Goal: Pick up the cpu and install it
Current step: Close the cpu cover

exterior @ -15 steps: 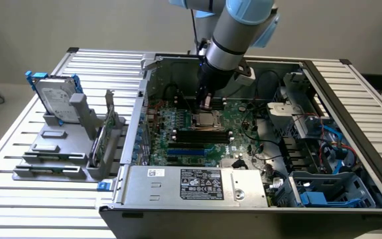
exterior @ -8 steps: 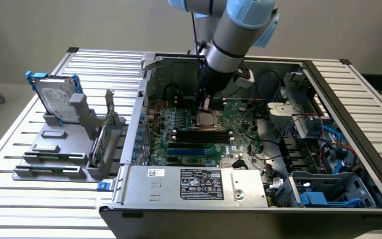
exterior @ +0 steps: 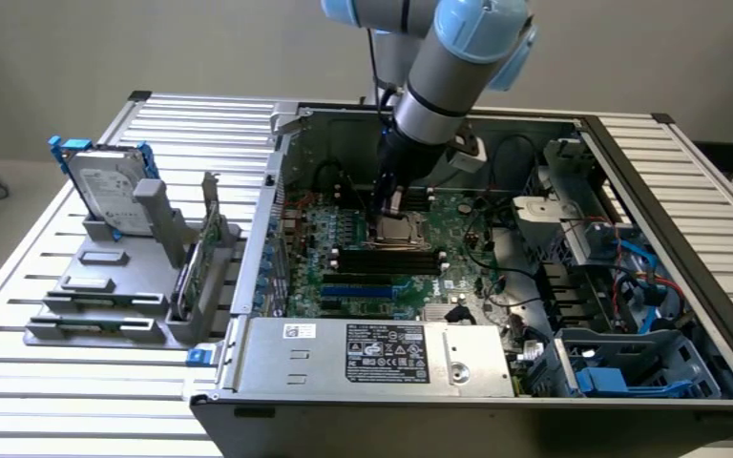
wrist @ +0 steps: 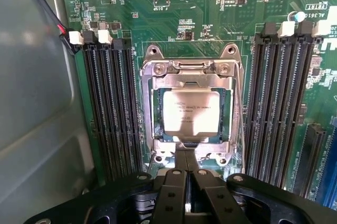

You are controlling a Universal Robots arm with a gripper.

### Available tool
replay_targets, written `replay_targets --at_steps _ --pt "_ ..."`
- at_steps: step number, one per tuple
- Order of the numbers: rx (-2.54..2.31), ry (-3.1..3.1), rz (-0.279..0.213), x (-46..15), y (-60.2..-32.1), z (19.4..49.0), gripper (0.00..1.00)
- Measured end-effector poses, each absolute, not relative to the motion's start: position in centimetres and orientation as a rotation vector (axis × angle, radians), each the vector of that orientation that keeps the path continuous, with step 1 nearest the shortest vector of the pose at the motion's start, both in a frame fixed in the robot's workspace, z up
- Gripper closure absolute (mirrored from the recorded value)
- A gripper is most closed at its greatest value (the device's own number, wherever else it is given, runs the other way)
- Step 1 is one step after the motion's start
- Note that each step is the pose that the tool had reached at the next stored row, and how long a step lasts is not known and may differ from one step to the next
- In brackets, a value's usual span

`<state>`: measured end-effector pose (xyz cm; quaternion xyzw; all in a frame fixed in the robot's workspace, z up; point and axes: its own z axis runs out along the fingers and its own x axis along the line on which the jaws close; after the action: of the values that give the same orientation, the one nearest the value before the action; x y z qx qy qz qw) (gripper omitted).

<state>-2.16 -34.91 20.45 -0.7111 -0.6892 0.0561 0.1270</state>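
Gripper (wrist: 185,154) closed, pointing down beside cpu (wrist: 190,112)

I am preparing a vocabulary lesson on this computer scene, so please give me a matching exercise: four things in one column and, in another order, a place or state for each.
Things:
1. cpu
2. hard drive
3. gripper
4. memory slots

Places or states:
A. black rows on both sides of the socket
B. shut, at the socket frame's edge
C. lying inside the socket
D. standing in a grey holder beside the case

Pairs: 1-C, 2-D, 3-B, 4-A
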Motion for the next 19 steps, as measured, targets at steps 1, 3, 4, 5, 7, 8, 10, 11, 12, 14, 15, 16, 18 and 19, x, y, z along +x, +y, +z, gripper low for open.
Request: replay_targets --at_steps 1,3,4,5,7,8,10,11,12,14,15,16,18,19 --pt "-2.069 -2.006 0.163 -2.16 -34.93 20.36 0.89" --pt "-2.069 -2.006 0.163 -2.16 -34.97 20.21 0.89" --pt "-2.069 -2.006 0.163 -2.17 -35.01 20.15 0.89" --pt "-2.069 -2.006 0.163 -2.17 -35.04 20.09 0.89" --pt "-2.069 -2.006 0.163 -2.19 -35.11 19.96 0.89" --pt "-2.069 -2.006 0.163 -2.19 -35.15 19.89 0.89" --pt "-2.069 -2.006 0.163 -2.2 -35.18 19.76 0.89" --pt "-2.069 -2.006 0.163 -2.21 -35.19 19.71 0.89" --pt "-2.069 -2.006 0.164 -2.21 -35.2 19.68 0.89" --pt "-2.069 -2.006 0.164 -2.22 -35.2 19.67 0.89" --pt "-2.068 -2.005 0.164 -2.23 -35.2 19.66 0.89" --pt "-2.067 -2.004 0.164 -2.24 -35.2 19.66 0.89" --pt "-2.064 -2.001 0.162 -2.26 -35.19 19.74 0.89" --pt "-2.062 -2.0 0.161 -2.27 -35.2 19.77 0.89"
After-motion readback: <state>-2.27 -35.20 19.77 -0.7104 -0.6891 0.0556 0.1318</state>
